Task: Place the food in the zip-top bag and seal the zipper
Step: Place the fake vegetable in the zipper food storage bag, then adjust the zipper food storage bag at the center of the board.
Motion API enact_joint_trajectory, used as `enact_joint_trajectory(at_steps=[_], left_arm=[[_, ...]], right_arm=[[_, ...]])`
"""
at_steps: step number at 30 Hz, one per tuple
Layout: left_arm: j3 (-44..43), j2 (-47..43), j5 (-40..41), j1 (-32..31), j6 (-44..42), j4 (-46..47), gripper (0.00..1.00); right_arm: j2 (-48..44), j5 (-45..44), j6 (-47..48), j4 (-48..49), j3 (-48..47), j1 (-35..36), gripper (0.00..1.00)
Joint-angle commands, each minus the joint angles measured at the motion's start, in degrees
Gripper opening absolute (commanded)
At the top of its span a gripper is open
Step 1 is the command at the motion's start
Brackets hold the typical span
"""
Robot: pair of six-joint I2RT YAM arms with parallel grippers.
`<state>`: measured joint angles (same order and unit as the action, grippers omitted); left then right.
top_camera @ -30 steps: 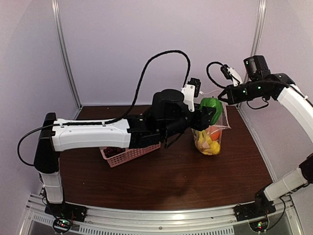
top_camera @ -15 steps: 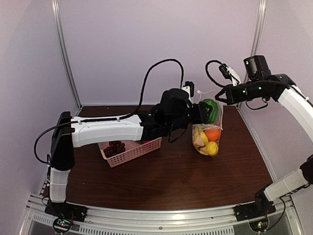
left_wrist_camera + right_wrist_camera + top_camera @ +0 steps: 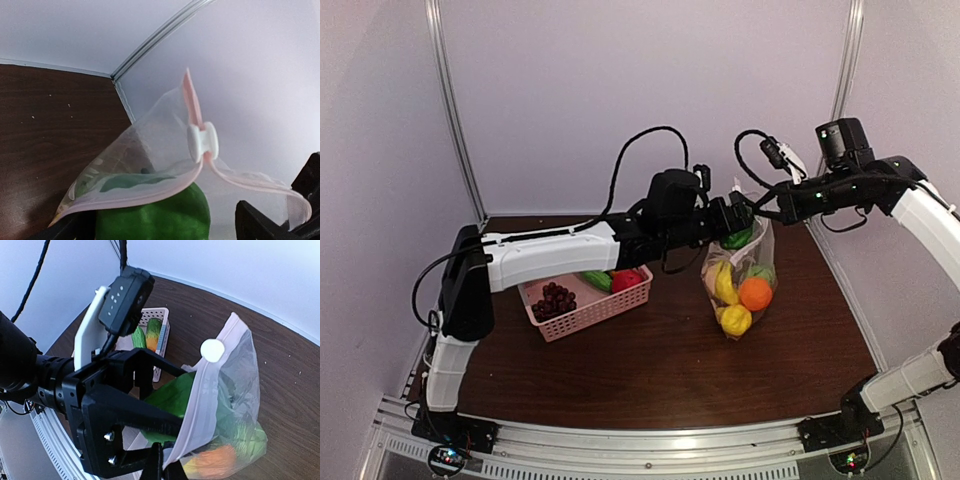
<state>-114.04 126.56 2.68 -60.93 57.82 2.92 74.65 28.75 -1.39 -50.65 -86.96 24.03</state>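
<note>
Right of one pink plastic lattice basket [image 3: 590, 315]: one clear crinkly zip-top bag [image 3: 767, 245], hanging upright, mouth agape, rim clamped by right gripper [image 3: 162, 465]. Inside: one yellow banana [image 3: 723, 282], one round orange [image 3: 755, 293], one yellow lemon [image 3: 735, 319]. At mouth: one glossy green pepper [image 3: 738, 238], by left gripper [image 3: 745, 213], jaws apart. In basket: one purple grapes bunch [image 3: 555, 298], one green cucumber [image 3: 597, 280], one red apple [image 3: 627, 279].

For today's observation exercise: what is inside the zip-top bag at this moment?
Through the clear zip-top bag show a banana, an orange and a lemon; a green pepper sits partway in its mouth. The left gripper covers part of the mouth, so anything behind it is hidden.
</note>
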Motion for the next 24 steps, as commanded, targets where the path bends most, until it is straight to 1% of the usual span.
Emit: enact_joint_trajectory(at_steps=[1, 4, 8, 13, 16, 17, 20, 22, 24], left_arm=[[0.6, -4.3, -7.7, -1.0, -0.2, 2.2, 0.98], [3.0, -8.1, -8.0, -1.0, -2.0, 2.4, 0.98], [5.6, -12.2, -7.1, -0.9, -4.2, 1.7, 0.98], [7.0, -14.7, -5.4, -0.9, -8.0, 0.3, 0.98], [10.4, -15.9, -3.7, -1.0, -8.8, -1.0, 0.98], [12.5, -16.7, -1.6, -1.1, -8.3, -1.0, 0.97], [17.6, -18.0, -0.1, -1.2, -8.1, -0.8, 0.89], [19.4, -18.1, -0.7, -1.2, -8.4, -0.2, 0.86], [20.1, -17.6, -0.4, -1.2, -8.1, -0.1, 0.80]], right_arm=[[1.2, 1.3, 0.5, 0.5, -5.6, -1.5, 0.00], [2.6, 2.0, -0.8, 0.5, -7.0, -3.3, 0.00], [4.5, 5.1, -2.7, 1.6, -6.3, -5.8, 0.00], [4.5, 5.8, -3.2, 1.8, -6.3, -6.2, 0.00], [4.2, 5.9, -3.3, 1.8, -6.4, -6.3, 0.00], [4.1, 5.9, -3.3, 1.9, -6.2, -6.3, 0.00], [3.7, 6.2, -3.4, 2.1, -5.5, -6.4, 0.00], [3.6, 6.5, -3.7, 2.5, -4.9, -6.4, 0.00], [3.7, 7.1, -3.8, 2.7, -4.5, -6.4, 0.00]])
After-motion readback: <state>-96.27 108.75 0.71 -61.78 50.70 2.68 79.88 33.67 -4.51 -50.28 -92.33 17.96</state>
